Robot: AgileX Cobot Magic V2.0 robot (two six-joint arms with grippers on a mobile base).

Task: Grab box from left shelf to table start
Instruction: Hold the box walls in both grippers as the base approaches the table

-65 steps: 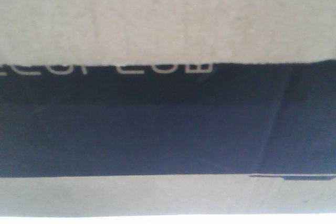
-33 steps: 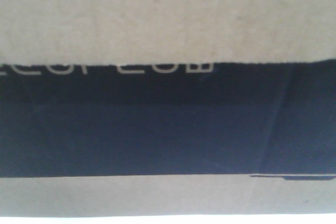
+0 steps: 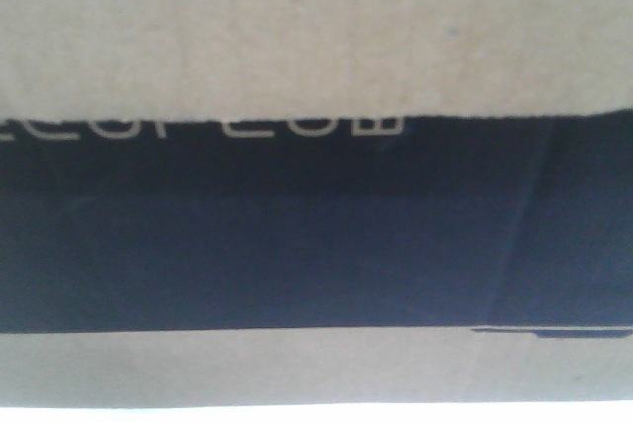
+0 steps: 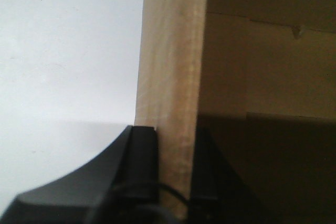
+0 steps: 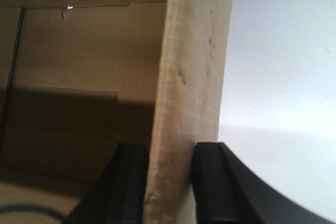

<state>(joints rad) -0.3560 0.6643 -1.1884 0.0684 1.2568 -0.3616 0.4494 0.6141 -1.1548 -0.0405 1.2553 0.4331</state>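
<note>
The brown cardboard box (image 3: 316, 37) fills the front view, with its black panel (image 3: 297, 234) and only the lower half of its white lettering (image 3: 247, 129) showing. In the left wrist view my left gripper (image 4: 174, 136) is shut on the box's upright wall (image 4: 170, 66), one black finger outside it and one inside. My right gripper (image 5: 169, 151) is shut on the opposite wall (image 5: 194, 61) in the same way. White table surface (image 4: 68, 51) lies beside the box on the left and, as the table (image 5: 283, 51), on the right. The left shelf is out of view.
The box's dim brown inside (image 4: 262, 77) shows past the left wall, and its inside (image 5: 79, 77) past the right wall. A thin white strip (image 3: 316, 414) runs under the box in the front view. The box hides everything beyond it.
</note>
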